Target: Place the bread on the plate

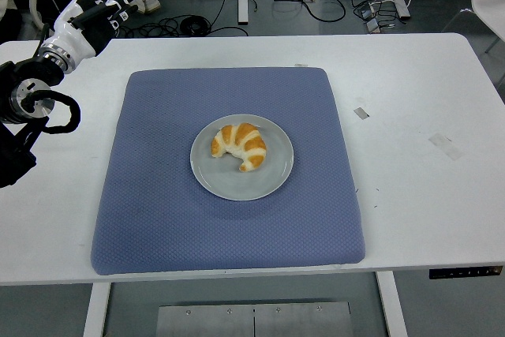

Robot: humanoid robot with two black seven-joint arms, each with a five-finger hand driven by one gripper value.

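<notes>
A golden croissant (239,144) with white icing stripes lies on the round grey plate (272,177), a little left of the plate's middle. The plate rests at the centre of a blue quilted mat (158,195). My left hand (99,5) hovers above the table's far left corner, well away from the plate, with its fingers relaxed and spread and nothing in them. The black left arm (28,100) comes in along the left edge. No right arm shows.
The white table (426,211) has small tape marks (443,144) right of the mat. Cables and table legs lie on the floor beyond the far edge. A shoe shows at the top, near my left hand.
</notes>
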